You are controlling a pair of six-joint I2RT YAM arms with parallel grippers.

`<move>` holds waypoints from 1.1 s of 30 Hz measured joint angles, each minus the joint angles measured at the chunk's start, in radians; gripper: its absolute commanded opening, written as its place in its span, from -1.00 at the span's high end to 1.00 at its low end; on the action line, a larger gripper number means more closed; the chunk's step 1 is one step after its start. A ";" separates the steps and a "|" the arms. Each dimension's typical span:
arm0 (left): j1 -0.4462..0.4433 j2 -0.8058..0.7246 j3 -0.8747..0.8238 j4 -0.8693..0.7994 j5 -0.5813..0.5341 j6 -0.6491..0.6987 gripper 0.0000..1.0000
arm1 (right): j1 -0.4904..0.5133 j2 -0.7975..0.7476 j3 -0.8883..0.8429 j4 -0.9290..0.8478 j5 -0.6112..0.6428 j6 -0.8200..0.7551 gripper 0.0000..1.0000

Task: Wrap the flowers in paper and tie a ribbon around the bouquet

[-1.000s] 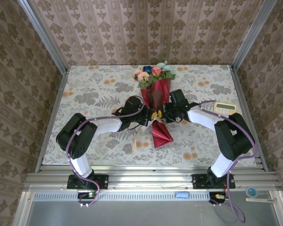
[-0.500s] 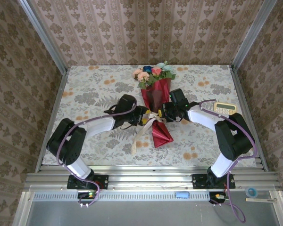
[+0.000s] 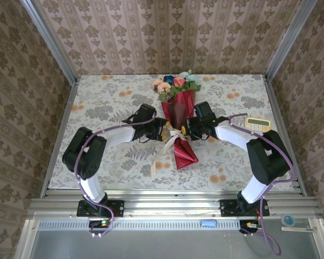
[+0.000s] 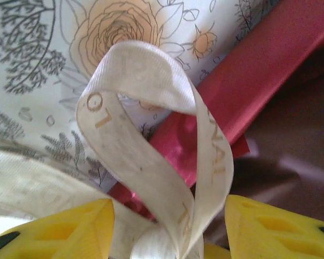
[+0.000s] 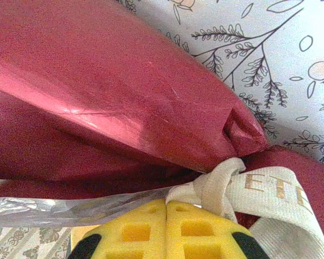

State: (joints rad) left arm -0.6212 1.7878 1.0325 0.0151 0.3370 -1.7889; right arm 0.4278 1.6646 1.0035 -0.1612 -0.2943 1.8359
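At centre frame from above, the bouquet (image 3: 178, 114) lies with flowers (image 3: 175, 83) toward the upper edge and the ribbon (image 3: 167, 143) cinched round its paper (image 5: 124, 97) waist. The left gripper (image 4: 170, 224) stands open, a slack loop between its fingers. The right gripper (image 5: 166, 216) is shut at the knot; it pinches ribbon. Tying seems in hand; next, probably catch the loop and draw it snug.

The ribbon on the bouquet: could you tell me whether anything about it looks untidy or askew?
Yes. The ribbon is tied round the waist of the bouquet, but one loop stands up slack inside the open left gripper, and its tails sprawl unevenly over the tablecloth toward the near edge.
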 measured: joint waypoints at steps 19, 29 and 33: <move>0.002 0.072 0.016 0.025 0.001 -0.031 1.00 | -0.001 -0.027 0.012 -0.019 0.008 -0.037 1.00; 0.016 0.072 -0.026 0.030 -0.002 -0.021 1.00 | -0.026 -0.064 0.075 -0.094 0.029 -0.185 1.00; 0.016 0.072 -0.031 0.031 -0.002 -0.021 1.00 | -0.043 -0.071 0.075 -0.108 0.029 -0.224 1.00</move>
State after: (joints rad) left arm -0.6048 1.8595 1.0016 0.0456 0.3351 -1.8095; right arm 0.3847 1.5932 1.0786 -0.2691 -0.2649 1.6115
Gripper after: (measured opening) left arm 0.050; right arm 0.061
